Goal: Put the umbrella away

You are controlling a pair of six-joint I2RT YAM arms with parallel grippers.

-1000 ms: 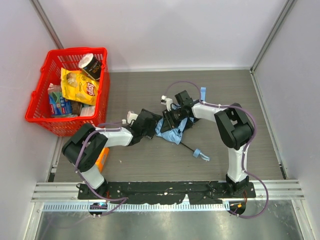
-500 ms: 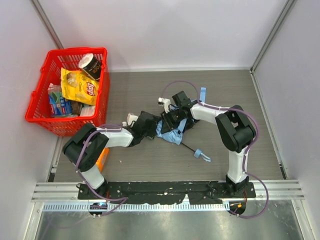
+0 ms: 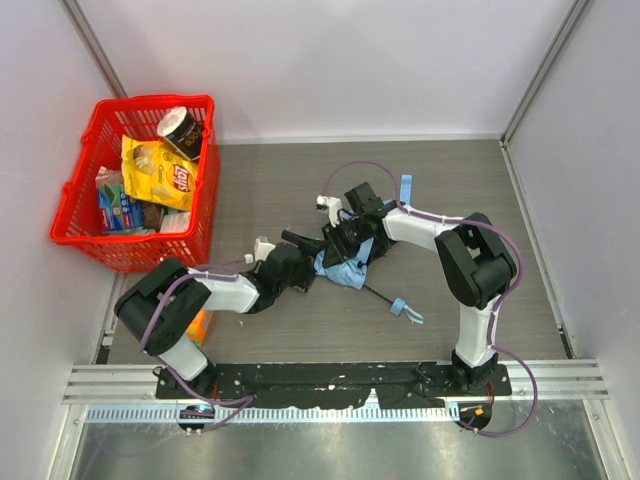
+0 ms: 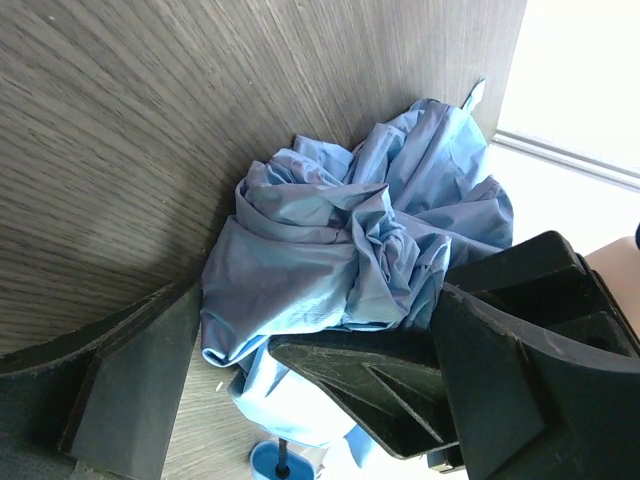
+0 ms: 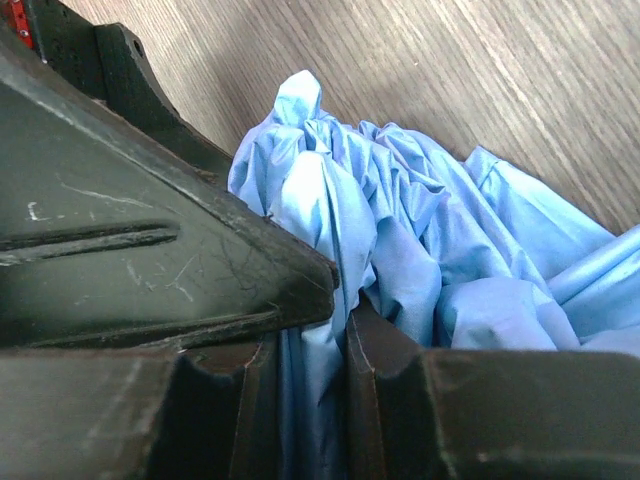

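Note:
The umbrella (image 3: 343, 270) is a crumpled light-blue bundle in the middle of the table. Its thin black shaft (image 3: 378, 295) runs toward the near right and ends at a blue strap loop (image 3: 404, 310). My right gripper (image 3: 346, 243) comes in from the far right and is shut on a fold of the fabric (image 5: 420, 230), which is pinched between its jaws (image 5: 345, 295). My left gripper (image 3: 300, 262) sits at the bundle's left edge, open. In the left wrist view the cloth (image 4: 340, 240) lies ahead of its spread fingers (image 4: 125, 385).
A red basket (image 3: 160, 100) with a yellow snack bag (image 3: 160, 175), a cup and packets stands at the far left. An orange object (image 3: 203, 322) lies beside the left arm. A small blue strip (image 3: 405, 187) lies behind the right arm. Walls close in on three sides.
My left gripper has opened wide and drawn back a little toward the near left of the fabric. My right gripper keeps its hold on the cloth and has barely shifted.

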